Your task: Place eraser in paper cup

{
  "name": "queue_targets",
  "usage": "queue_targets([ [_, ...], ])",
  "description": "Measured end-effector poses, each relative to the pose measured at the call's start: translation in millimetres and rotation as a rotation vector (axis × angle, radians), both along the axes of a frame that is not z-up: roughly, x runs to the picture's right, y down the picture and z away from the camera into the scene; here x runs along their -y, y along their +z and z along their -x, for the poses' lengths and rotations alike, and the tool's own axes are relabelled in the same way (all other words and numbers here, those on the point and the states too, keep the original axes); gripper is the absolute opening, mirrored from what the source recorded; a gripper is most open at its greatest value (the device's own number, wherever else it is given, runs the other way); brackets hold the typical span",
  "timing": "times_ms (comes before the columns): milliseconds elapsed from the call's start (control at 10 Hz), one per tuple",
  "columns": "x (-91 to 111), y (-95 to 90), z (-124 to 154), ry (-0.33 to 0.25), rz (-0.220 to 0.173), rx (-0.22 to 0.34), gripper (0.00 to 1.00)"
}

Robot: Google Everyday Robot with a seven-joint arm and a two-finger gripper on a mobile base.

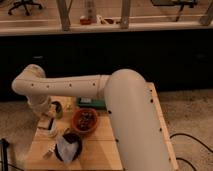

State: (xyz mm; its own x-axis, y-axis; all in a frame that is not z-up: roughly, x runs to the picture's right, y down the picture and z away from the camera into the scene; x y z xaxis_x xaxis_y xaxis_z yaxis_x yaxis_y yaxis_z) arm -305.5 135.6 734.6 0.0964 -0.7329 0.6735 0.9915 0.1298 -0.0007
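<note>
The paper cup is small and pale tan with a dark inside, and stands at the back left of the wooden table. My white arm reaches in from the lower right, bends at the far left and drops to the table's left edge. The gripper hangs there, just in front of and left of the cup, low over the wood, and it is shut. I cannot make out the eraser; whether it sits in the gripper is hidden by the wrist.
A reddish-brown bowl with dark contents sits right of the cup. In front of it is a dark bowl with whitish paper. A green flat object lies at the back. A small pale item lies near the front left.
</note>
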Motion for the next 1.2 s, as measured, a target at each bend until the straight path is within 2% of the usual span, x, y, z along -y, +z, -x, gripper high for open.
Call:
queue_targets([
  [300, -11.4, -1.4, 3.5, -0.019, 0.048, 0.007, 0.0],
  [700, -22.1, -8.7, 10.1, -0.047, 0.088, 0.017, 0.0],
  [1200, -27.7, -13.2, 13.0, -0.063, 0.111, 0.018, 0.0],
])
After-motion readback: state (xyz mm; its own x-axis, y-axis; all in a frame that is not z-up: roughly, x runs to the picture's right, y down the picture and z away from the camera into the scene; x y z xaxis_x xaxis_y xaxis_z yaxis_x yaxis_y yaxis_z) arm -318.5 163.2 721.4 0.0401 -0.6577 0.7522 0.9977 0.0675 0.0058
